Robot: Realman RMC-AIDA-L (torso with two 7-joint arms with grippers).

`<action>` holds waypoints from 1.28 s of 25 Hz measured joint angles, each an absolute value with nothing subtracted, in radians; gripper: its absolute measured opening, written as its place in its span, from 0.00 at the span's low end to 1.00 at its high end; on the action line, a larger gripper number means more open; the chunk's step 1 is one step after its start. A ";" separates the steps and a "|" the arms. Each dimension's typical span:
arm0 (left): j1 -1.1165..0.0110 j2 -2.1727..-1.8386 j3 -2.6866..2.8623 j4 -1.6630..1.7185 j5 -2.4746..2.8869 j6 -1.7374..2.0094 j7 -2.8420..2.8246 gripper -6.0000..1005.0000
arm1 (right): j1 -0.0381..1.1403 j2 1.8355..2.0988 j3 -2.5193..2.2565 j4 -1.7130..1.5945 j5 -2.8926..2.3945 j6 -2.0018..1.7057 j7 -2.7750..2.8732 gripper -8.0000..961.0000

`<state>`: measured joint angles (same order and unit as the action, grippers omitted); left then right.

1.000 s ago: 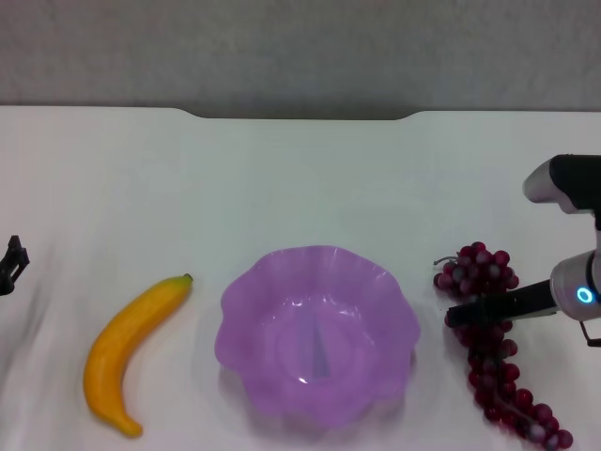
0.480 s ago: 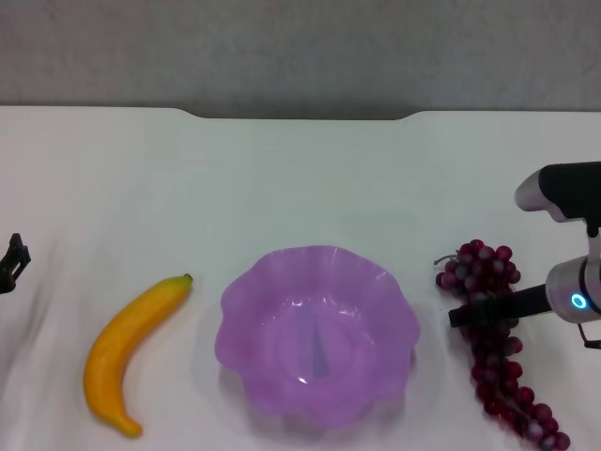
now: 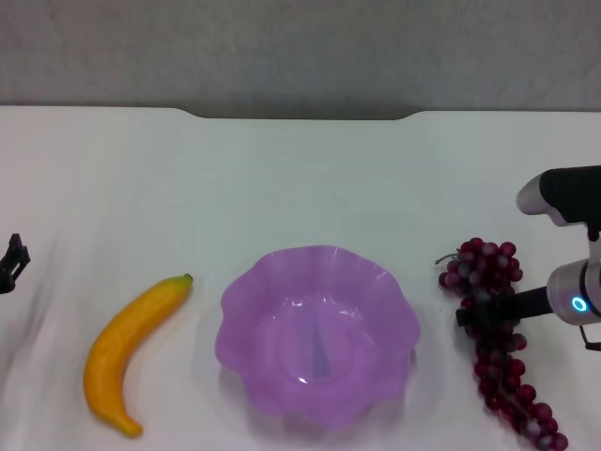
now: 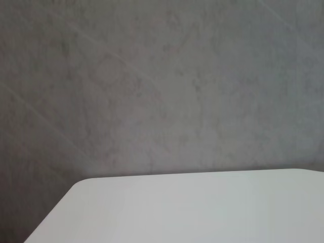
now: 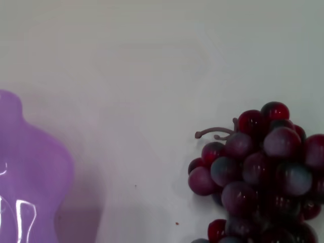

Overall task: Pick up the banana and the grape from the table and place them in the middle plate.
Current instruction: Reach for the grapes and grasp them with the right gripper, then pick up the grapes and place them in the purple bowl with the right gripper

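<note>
while the right hand (image 3: 474,315) reaches sideways across the grape (image 3: 496,348) – grip state unclear – the middle plate (image 3: 319,272) beyond its fingertips holds nothing; left hand (image 3: 11,263) sits parked.

Banana (image 3: 127,352): smooth, curved, yellow-orange, with a small dark green tip at its far end; lies flat on the white table (image 3: 300,178), left of the plate and apart from it. Middle plate (image 3: 317,334): translucent light purple, bowl-like, with a scalloped rim; upright and empty, near the table's front centre. Grape (image 3: 495,334): a long bunch of dark red-purple berries with a thin stem at its far end; lies right of the plate, running far to near.
</note>
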<state>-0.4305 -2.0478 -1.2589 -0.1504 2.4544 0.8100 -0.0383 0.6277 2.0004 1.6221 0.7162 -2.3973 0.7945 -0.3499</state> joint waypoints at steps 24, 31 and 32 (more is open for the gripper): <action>-0.430 -2.048 -1.259 -0.147 2.454 0.810 -0.038 0.87 | 0.610 2.002 1.570 0.699 -2.354 0.688 -0.388 0.61; -0.431 -2.048 -1.259 -0.150 2.454 0.810 -0.038 0.87 | 0.611 2.002 1.569 0.699 -2.349 0.679 -0.391 0.55; -0.431 -2.048 -1.259 -0.150 2.454 0.810 -0.038 0.87 | 0.610 2.002 1.567 0.699 -2.349 0.678 -0.391 0.55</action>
<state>-0.4313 -2.0478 -1.2593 -0.1499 2.4544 0.8100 -0.0384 0.6105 2.0018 1.5675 0.6993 -2.3494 0.6785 -0.3909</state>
